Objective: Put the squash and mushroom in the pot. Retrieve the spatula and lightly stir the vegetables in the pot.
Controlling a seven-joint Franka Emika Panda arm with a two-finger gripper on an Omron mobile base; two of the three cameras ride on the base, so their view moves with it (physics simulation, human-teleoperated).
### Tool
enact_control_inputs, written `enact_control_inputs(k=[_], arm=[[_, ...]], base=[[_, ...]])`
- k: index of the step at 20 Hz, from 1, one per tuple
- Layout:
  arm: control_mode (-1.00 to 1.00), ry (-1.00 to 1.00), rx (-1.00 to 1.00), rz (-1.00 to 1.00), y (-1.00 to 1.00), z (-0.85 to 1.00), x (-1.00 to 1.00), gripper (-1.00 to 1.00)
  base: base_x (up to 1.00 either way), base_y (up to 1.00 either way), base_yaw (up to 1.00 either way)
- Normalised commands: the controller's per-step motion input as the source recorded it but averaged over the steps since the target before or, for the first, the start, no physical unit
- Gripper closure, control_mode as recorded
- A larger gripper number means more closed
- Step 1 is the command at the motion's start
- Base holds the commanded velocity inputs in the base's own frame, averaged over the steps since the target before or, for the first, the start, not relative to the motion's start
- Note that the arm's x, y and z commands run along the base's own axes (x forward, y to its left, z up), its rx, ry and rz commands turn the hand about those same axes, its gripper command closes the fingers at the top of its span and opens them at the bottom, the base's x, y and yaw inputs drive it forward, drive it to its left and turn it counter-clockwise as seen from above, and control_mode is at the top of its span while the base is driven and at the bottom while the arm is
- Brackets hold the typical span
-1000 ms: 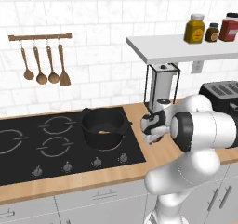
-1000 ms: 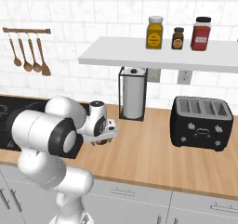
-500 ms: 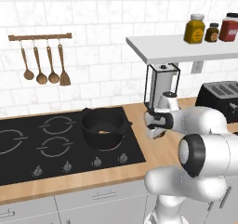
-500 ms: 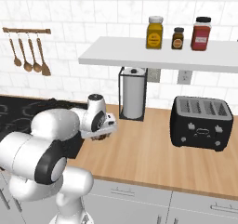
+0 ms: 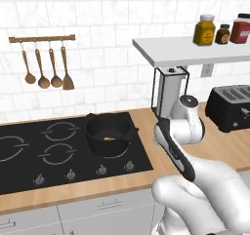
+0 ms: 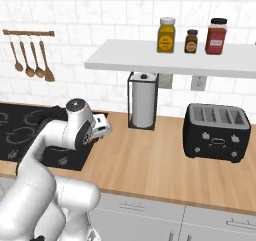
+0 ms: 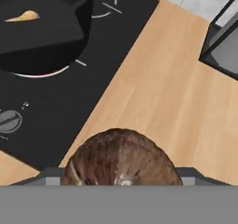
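A brown mushroom (image 7: 122, 160) sits between the fingertips of my gripper (image 7: 122, 177), held above the wooden counter just right of the stove. The hand (image 6: 99, 128) hangs near the cooktop's right edge. The black pot (image 5: 108, 131) stands on the right burner, up and to the left in the hand view (image 7: 42, 28). A pale orange piece of squash (image 7: 23, 16) lies inside the pot (image 5: 110, 138). The spatula hangs on the wall rail.
A rail with wooden spoons and a wooden spatula (image 5: 45, 66) hangs on the wall behind the stove. A paper towel holder (image 6: 143, 105) and black toaster (image 6: 216, 131) stand on the counter to the right, below a shelf (image 6: 170, 62) with jars. Stove knobs (image 7: 9, 121) lie along the cooktop's front.
The jaws have narrowed onto the mushroom. The arm's elbow has swung back while the hand stayed near the stove's right edge.
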Motion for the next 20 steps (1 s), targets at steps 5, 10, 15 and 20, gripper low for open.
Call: enact_control_inputs(k=[5, 10, 15, 20], arm=[[-1.00, -0.03, 0.00, 0.00, 0.69, 1.00, -0.08, 1.00], [-1.00, 0.00, 0.05, 0.00, 0.54, 0.98, 0.07, 1.00], [-1.00, 0.10, 0.11, 0.00, 0.51, 0.22, 0.62, 1.00], [-1.00, 0.15, 0.04, 0.00, 0.65, -0.18, 0.85, 1.00]], base=[[0.00, 0.00, 0.00], [0.00, 0.00, 0.00], [0.00, 0.00, 0.00], [0.00, 0.00, 0.00]])
